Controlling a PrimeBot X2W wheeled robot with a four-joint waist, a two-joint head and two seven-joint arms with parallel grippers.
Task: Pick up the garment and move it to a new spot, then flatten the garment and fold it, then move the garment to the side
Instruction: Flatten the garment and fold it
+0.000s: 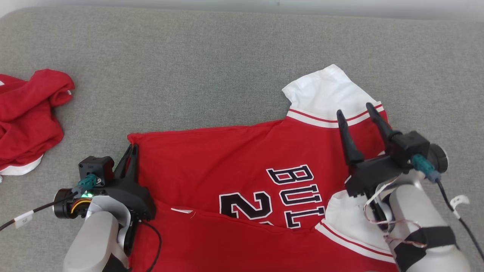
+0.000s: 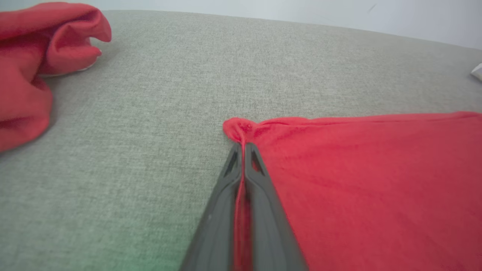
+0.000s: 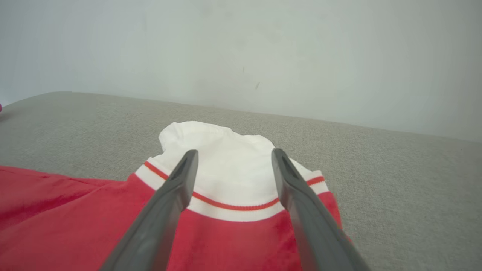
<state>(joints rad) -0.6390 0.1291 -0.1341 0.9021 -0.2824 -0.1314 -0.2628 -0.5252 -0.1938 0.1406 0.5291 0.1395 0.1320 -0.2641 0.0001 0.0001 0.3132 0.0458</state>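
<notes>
Left of the middle of the grey fabric surface (image 1: 189, 68), the left gripper (image 1: 132, 150) is closed and pinches the left corner of the red garment (image 1: 211, 158). The garment lies mostly flat in the front middle and has black-and-white letters and a number. The right gripper (image 1: 353, 109) is open above its white sleeve (image 1: 325, 92), and I cannot tell if it touches. A crumpled red cloth (image 1: 26, 117) lies at the left edge.
</notes>
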